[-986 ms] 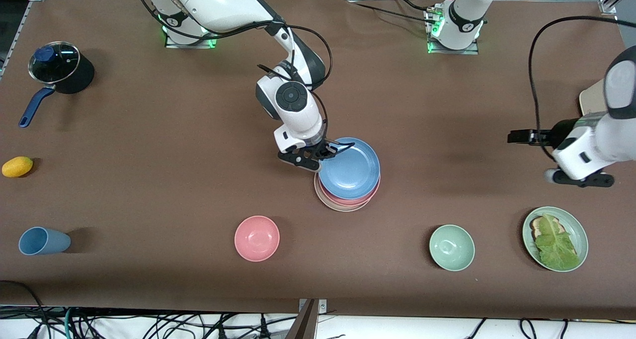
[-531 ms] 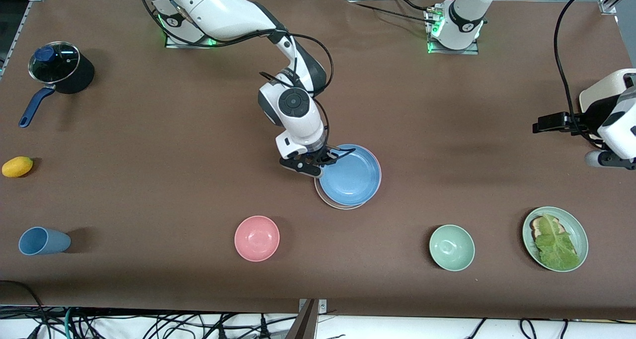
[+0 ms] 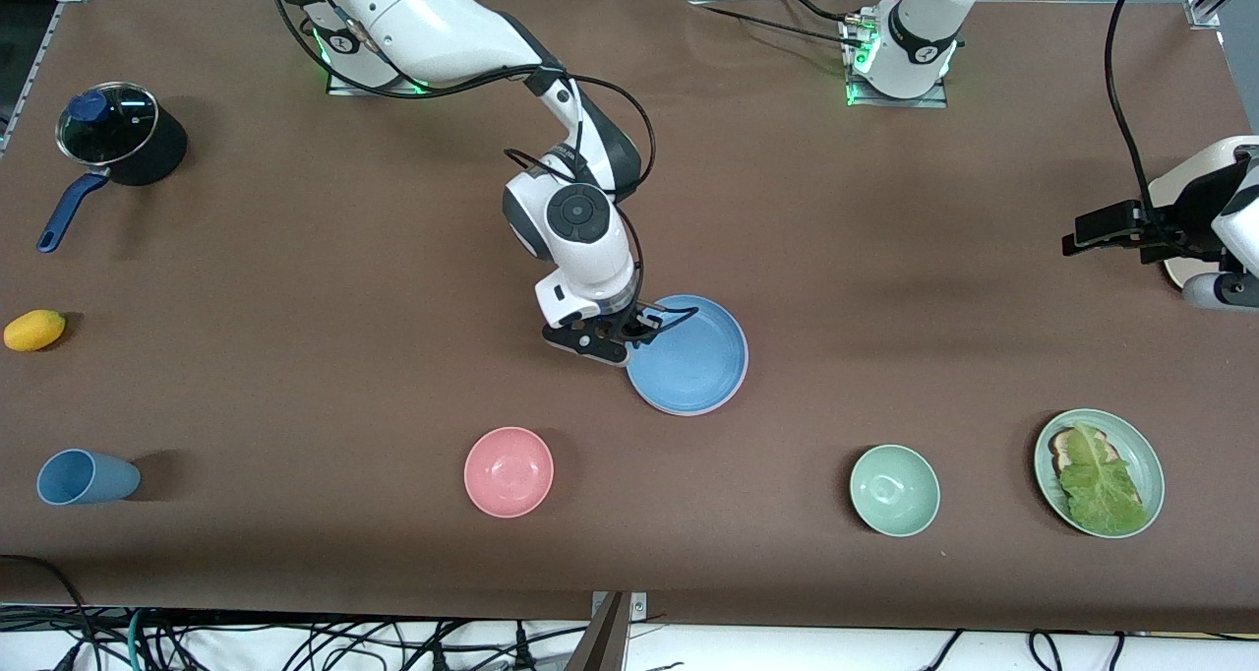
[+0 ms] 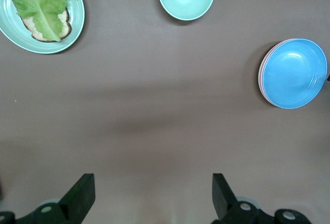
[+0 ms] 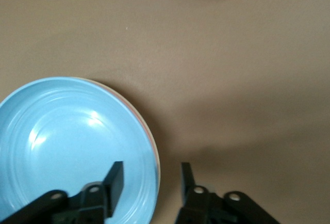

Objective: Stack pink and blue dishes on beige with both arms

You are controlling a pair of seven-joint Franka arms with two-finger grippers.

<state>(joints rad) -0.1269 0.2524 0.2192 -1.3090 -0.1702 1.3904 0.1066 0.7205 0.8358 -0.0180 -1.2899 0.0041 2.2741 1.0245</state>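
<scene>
Resting at the middle of the front frame, the blue plate (image 3: 690,356) tops the pink plate (image 4: 262,74), whose rim just peeks out; the beige plate (image 5: 156,154) seems to show only as a pale edge beneath. Right end effector (image 3: 637,329) straddles the blue plate's rim, fingers (image 5: 114,180) parted, apparently not pinching. Left end effector (image 4: 149,195) hangs wide open, holding nothing, over bare desk (image 3: 295,258) at the frame's right edge.

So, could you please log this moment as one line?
right gripper: open astride blue plate rim | stack: blue topmost | left gripper: open, waiting
</scene>
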